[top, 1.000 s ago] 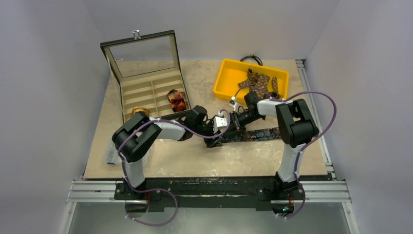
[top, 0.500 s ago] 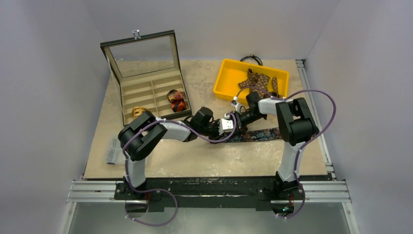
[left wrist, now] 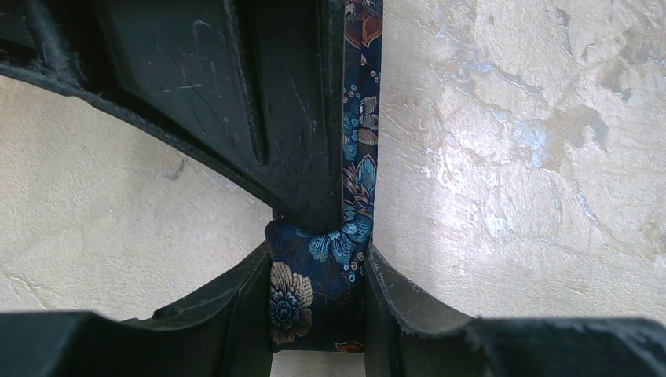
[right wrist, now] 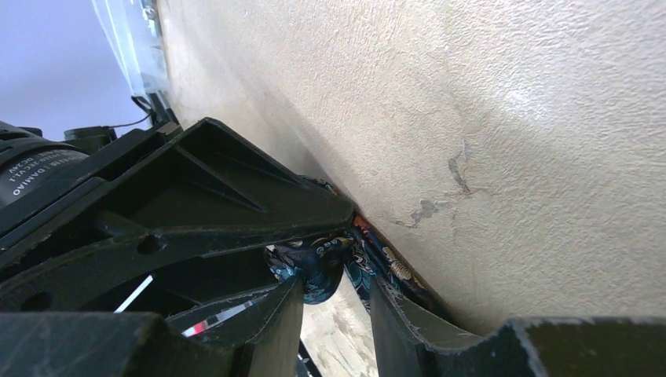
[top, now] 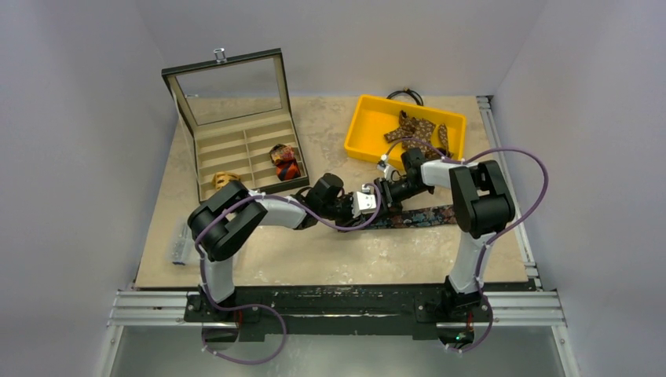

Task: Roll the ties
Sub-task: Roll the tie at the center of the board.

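Marbled tabletop (top: 314, 251) — left gripper (left wrist: 318, 271) clamps half-hidden navy tie (left wrist: 363, 118); right gripper (right wrist: 336, 289) is closing.

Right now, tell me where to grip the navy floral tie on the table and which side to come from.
Take the navy floral tie by the small coil at its rolled end, from above, one finger on each side edge, as the left gripper does. The flat tail hugs the table and likely gives nothing to pinch.

Left hand (left wrist: 318, 263) crowding right hand (right wrist: 336, 284), case (top: 236, 149) left — bin (top: 365, 118) beyond
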